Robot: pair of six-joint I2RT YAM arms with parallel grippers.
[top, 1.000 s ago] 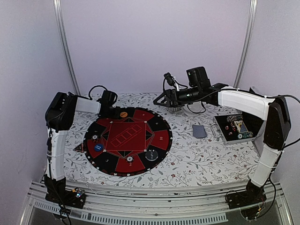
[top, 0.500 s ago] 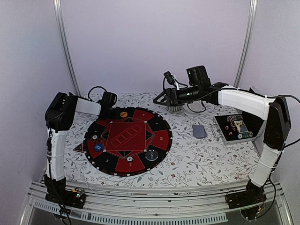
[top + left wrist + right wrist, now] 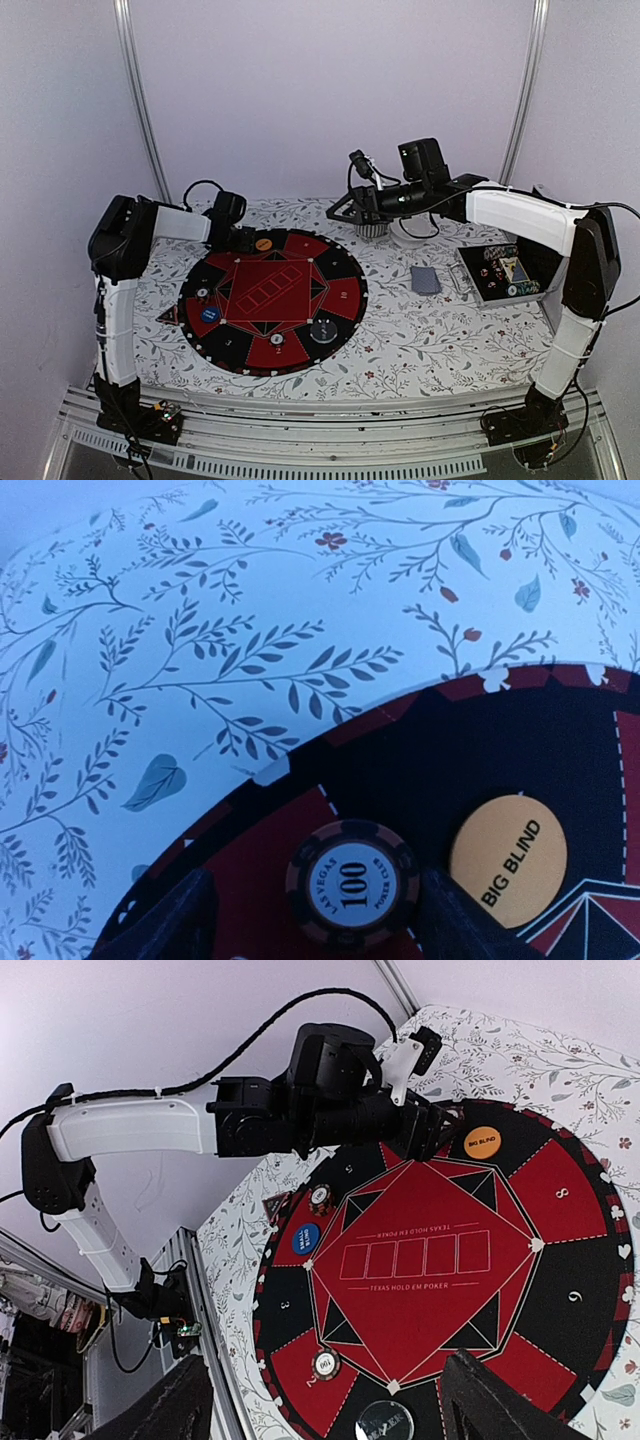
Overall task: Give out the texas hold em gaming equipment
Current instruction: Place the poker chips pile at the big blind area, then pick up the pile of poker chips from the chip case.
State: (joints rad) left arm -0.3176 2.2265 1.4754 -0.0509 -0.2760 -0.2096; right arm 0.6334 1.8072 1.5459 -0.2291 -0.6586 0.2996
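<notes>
Overhead view of a round red-and-black poker mat [image 3: 300,262] on a floral surface [image 3: 420,330], with a robot arm at each side. Compared with half a second ago, the left arm has drawn slightly back and up at the mat's far left edge, while the right arm has hardly moved. The left wrist view shows why this matters. The left pincer [image 3: 430,1132] is spread open, one dark finger on each side of a black-and-orange 100 chip [image 3: 352,882]. The chip lies flat on the mat just beside the orange BIG BLIND button [image 3: 508,860], and neither finger appears to touch it. That chip looks delivered, and the arm seems free to pull away. The right pincer [image 3: 330,1400] is wide open and holds nothing, hovering near a ribbed grey cup [image 3: 374,230] beyond the mat. A few more chips already sit around the mat's near rim. The grey-blue card deck [image 3: 425,279] lies undealt on the surface to the mat's right, near an open chip case [image 3: 505,272], so plenty probably remains to hand out.
</notes>
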